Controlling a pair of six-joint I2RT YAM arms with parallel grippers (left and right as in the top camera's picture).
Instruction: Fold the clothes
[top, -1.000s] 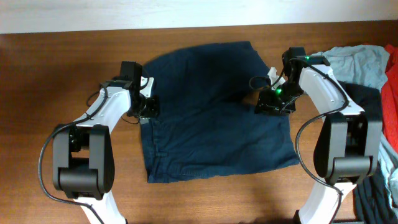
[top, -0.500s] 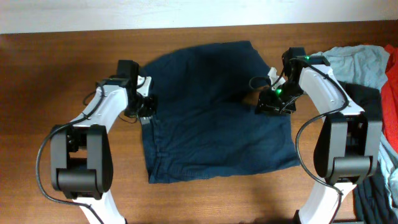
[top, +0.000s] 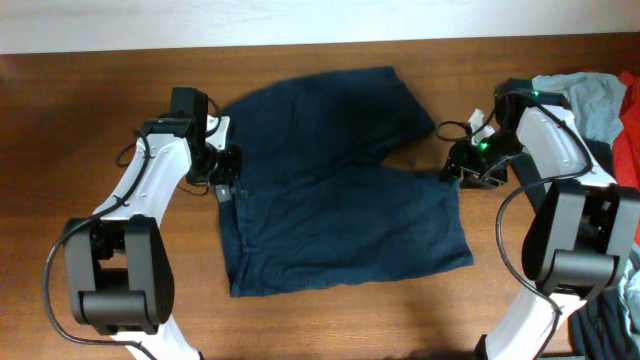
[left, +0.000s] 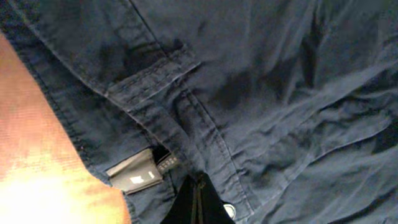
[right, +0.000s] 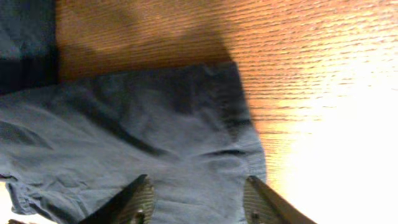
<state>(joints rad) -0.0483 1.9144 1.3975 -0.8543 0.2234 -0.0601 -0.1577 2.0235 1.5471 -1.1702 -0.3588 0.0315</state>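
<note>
The clothes, a pair of dark navy shorts (top: 340, 190), lie spread flat on the wooden table (top: 90, 120). My left gripper (top: 226, 182) is at their left edge, shut on the waistband. In the left wrist view its fingertips (left: 199, 186) pinch the cloth (left: 261, 93) beside a metal button (left: 229, 210) and a grey label (left: 134, 174). My right gripper (top: 468, 172) hovers at the right edge of the shorts. It is open, with its fingers (right: 140, 199) spread over the hem of a leg (right: 155, 124) and nothing between them.
A heap of other garments lies at the right table edge: a pale blue shirt (top: 590, 100), a black garment (top: 592, 160) and red cloth (top: 628, 140). Bare wood (right: 323, 74) shows right of the hem.
My left gripper closed on the waistband and drew it left and back, shifting the shorts. My right gripper moved a little further right, near the cloth's edge, and widened slightly.
</note>
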